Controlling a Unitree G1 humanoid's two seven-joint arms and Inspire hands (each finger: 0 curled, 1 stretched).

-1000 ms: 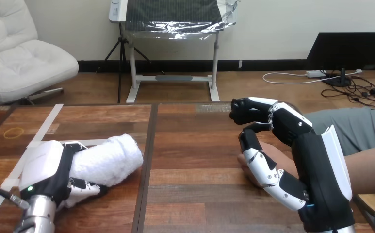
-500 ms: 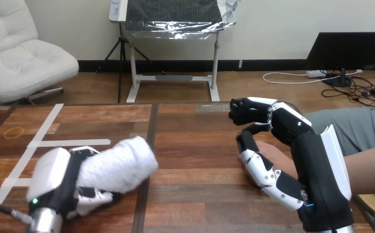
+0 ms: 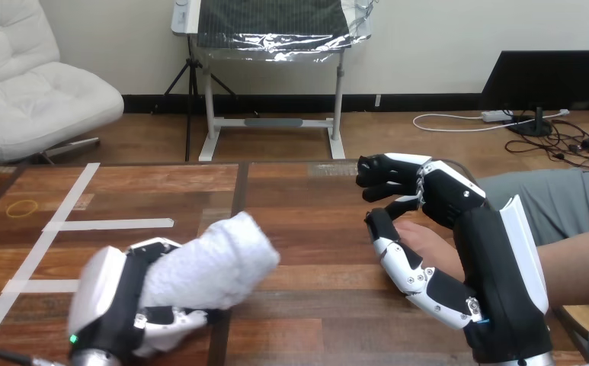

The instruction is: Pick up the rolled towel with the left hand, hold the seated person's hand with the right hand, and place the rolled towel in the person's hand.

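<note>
Fingers [image 3: 165,320] of the left hand [image 3: 112,301] are clenched round the near end of the rolled towel [image 3: 222,259], over the left part of the wooden table [image 3: 314,221]. The towel's long axis runs from lower left to upper right, and its free end points towards the person's hand [image 3: 422,238]. The right hand [image 3: 497,282] stands on edge with its white back turned right, fingers arched over the person's hand and thumb crossing its near side, without clasping it
</note>
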